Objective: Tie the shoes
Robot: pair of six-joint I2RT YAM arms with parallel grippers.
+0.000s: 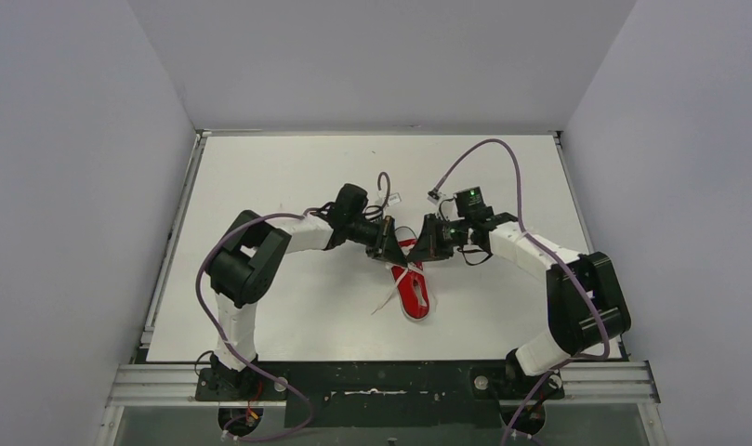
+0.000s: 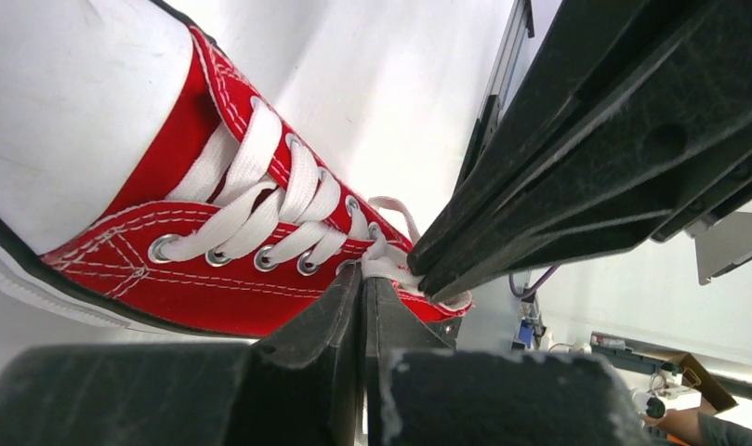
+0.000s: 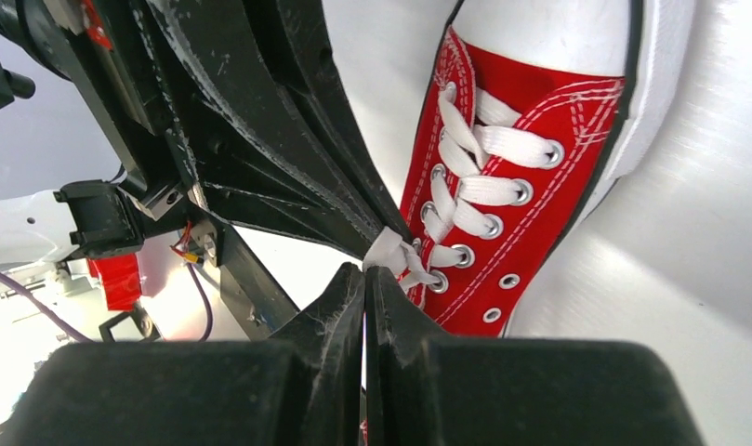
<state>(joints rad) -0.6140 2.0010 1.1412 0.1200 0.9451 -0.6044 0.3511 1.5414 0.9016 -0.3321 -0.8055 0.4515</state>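
Observation:
The red sneaker (image 1: 413,290) lies mid-table, its white toe cap toward the back wall. Both grippers meet over its tongue end. My left gripper (image 1: 391,244) is shut on a bit of white lace (image 2: 389,267) at the top eyelets, with its tips (image 2: 366,277) against the shoe (image 2: 195,279). My right gripper (image 1: 427,243) is shut on the lace knot (image 3: 388,249) from the other side, at its tips (image 3: 365,270) beside the shoe (image 3: 502,186). The two grippers almost touch. One loose lace end (image 1: 388,295) trails left of the shoe.
The white table (image 1: 288,167) is walled on three sides, with a metal rail (image 1: 172,242) along its left edge. Purple cables (image 1: 488,149) loop over both arms. A small white connector (image 1: 434,196) hangs behind the right gripper.

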